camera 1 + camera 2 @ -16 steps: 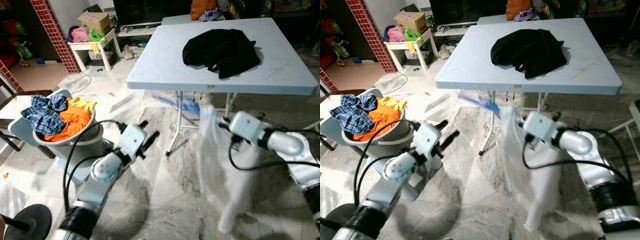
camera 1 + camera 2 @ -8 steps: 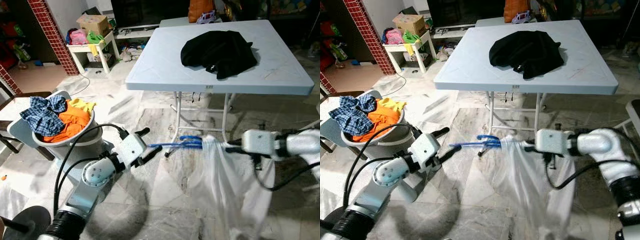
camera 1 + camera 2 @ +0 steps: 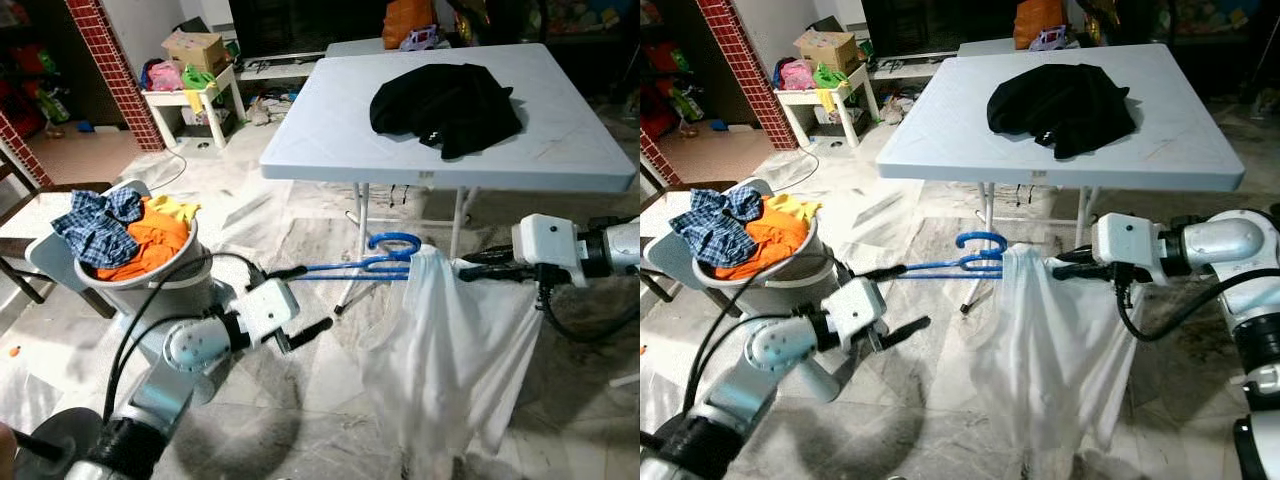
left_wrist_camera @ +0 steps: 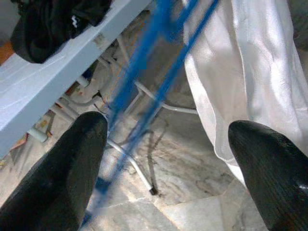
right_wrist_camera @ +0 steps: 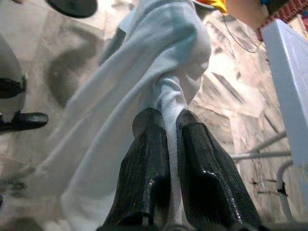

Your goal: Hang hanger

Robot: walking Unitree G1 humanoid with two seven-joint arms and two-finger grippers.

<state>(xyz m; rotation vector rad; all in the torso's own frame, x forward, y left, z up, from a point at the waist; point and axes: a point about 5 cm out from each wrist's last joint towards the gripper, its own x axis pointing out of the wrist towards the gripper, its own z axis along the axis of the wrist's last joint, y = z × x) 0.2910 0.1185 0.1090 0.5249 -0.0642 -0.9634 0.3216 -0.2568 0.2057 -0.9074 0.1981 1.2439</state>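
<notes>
A blue hanger (image 3: pixel 360 268) lies level between my two arms, its hook (image 3: pixel 395 242) turned up. A white garment (image 3: pixel 450 350) is draped over its right end and hangs down toward the floor. My right gripper (image 3: pixel 462 267) is shut on the white garment at that end; in the right wrist view its fingers (image 5: pixel 150 144) pinch the cloth. My left gripper (image 3: pixel 298 300) is open at the hanger's left end, which passes by its upper finger. In the left wrist view the blurred blue hanger (image 4: pixel 144 72) runs between the widely spread fingers (image 4: pixel 62 173).
A white folding table (image 3: pixel 330 150) with a black garment (image 3: pixel 445 100) stands just behind the hanger. A grey basket (image 3: pixel 160 290) full of clothes stands at my left. A black round base (image 3: pixel 60 435) is at the lower left. Marble floor lies below.
The hanger has turned so its hook points up and sits a little higher. The white garment now hangs spread out. My left gripper has dropped slightly and its fingers straddle the hanger's end.
</notes>
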